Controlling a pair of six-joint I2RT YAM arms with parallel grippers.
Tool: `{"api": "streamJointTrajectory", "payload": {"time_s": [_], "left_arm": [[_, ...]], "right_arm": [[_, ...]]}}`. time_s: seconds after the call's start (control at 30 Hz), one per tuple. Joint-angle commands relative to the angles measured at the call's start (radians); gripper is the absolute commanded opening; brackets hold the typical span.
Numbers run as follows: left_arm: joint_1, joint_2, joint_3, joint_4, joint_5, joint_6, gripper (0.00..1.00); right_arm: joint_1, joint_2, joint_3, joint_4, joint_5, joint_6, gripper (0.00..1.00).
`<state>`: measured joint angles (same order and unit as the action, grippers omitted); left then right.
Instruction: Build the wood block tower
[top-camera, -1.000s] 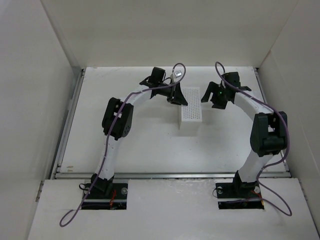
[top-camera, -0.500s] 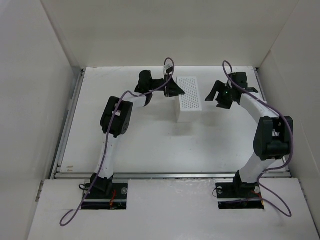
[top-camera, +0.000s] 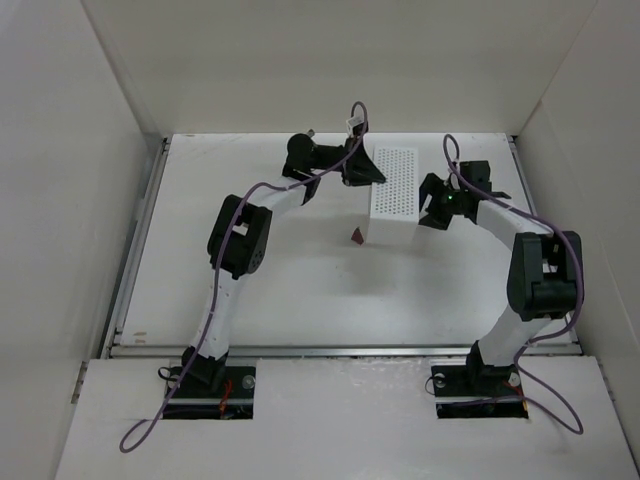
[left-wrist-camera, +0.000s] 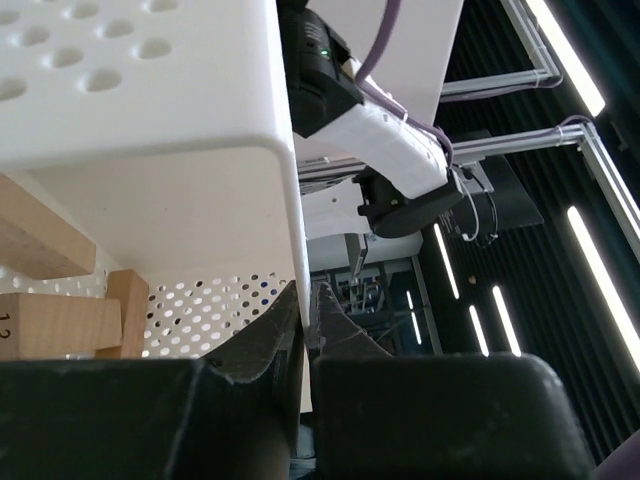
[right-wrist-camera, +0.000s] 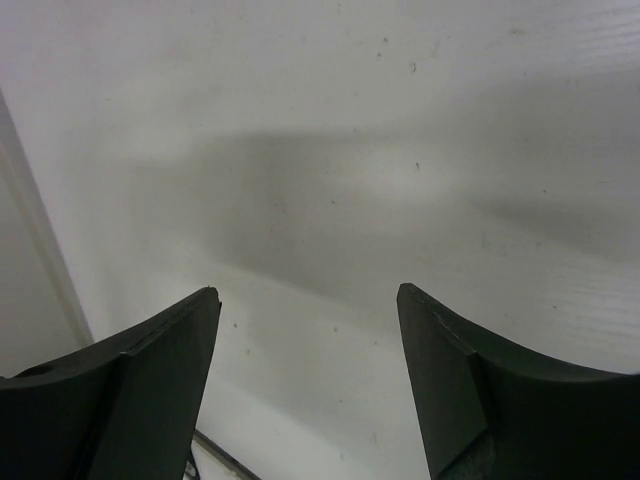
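My left gripper (top-camera: 365, 172) is shut on the thin side wall of the white perforated box (top-camera: 393, 185) and holds it tilted. In the left wrist view its jaws (left-wrist-camera: 305, 295) pinch the box wall (left-wrist-camera: 285, 200). Light tan wooden blocks (left-wrist-camera: 55, 325) lie inside the box, seen from below. One dark reddish-brown block (top-camera: 357, 236) lies on the table at the box's near left corner. My right gripper (top-camera: 432, 205) is open and empty beside the box's right side. In its wrist view the open gripper (right-wrist-camera: 308, 300) frames only a white surface.
White enclosure walls stand at the left, back and right. A metal rail (top-camera: 340, 350) runs along the table's front edge, and another (top-camera: 140, 240) along the left side. Purple cables loop over both arms.
The left gripper has turned and tipped the box, which has shifted back and to the right. The dark block now lies on the table. The right gripper has moved in toward the box.
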<state>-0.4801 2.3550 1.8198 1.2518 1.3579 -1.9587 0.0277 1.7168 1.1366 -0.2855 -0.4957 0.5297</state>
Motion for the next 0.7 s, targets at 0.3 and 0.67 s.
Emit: {"api": "streamJointTrajectory", "payload": {"time_s": [0.3,0.67], "left_arm": [[0.003,-0.137,0.047,0.814,-0.115,-0.08,0.0],[0.003,-0.083,0.067,0.814,-0.246,-0.04,0.0]], "right_arm": [[0.008,-0.068,-0.204,0.345,-0.19,0.168,0.77],[0.037,-0.23,-0.268,0.486,-0.204,0.325,0.77]]}}
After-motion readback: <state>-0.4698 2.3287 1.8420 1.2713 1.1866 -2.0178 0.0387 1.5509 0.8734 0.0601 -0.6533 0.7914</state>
